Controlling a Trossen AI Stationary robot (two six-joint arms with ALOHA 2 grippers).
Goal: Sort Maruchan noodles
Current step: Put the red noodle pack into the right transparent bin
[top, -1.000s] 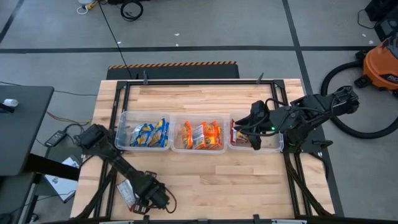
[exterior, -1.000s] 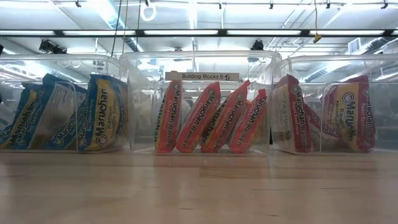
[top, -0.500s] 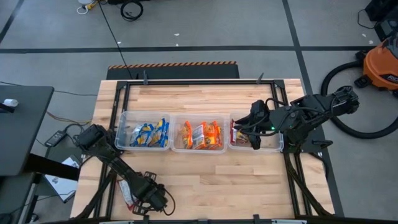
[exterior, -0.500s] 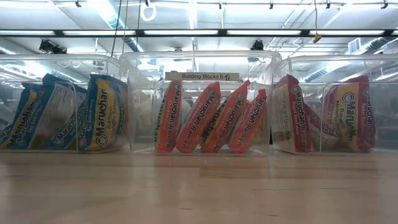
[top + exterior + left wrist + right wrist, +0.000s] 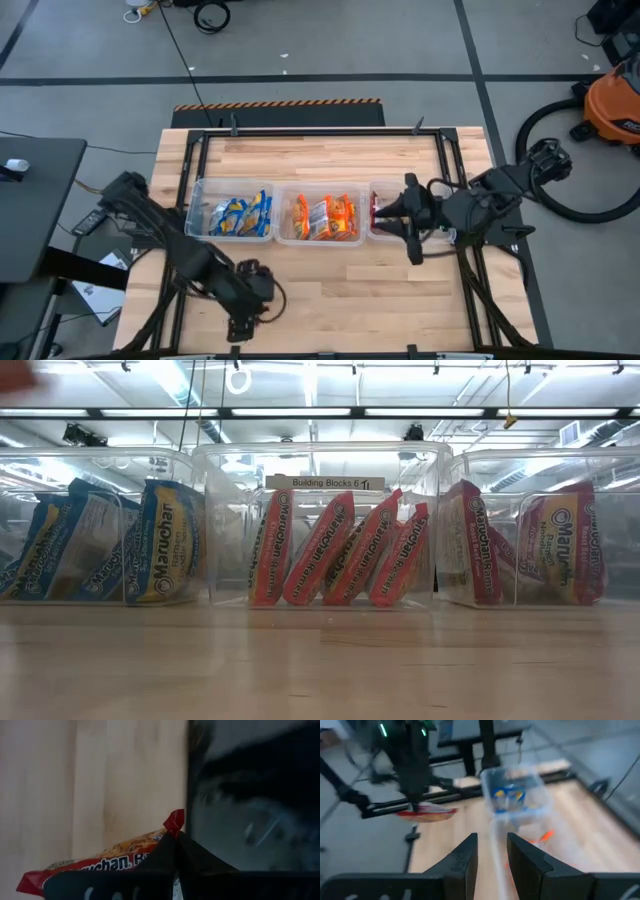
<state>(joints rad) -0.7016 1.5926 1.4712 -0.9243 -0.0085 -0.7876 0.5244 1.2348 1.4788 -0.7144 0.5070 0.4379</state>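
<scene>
Compared to a second ago, we've got the left gripper (image 5: 238,325) clamped shut on a red packet (image 5: 107,860) at the near left corner of the table (image 5: 320,160), and the left arm has swung its elbow out toward the table's left edge. Back then the packet was lying flat at that corner under half-open fingers. The right gripper (image 5: 414,250) has barely moved and still hangs over the right bin (image 5: 447,238), fingers (image 5: 465,855) partly apart with nothing between them. The high view doesn't really show the packet now, but our left wrist view does: red wrapper, noodle picture, pinched at one end with the wood behind it. Our right wrist view catches it too, dangling under the left gripper, well apart from the bins. The low view shows neither gripper, just the sorted stuff standing on edge: blue packets (image 5: 160,540) in the left bin (image 5: 200,185), orange ones (image 5: 335,550) in the middle bin (image 5: 282,190), red ones (image 5: 470,545) in the right bin.
</scene>
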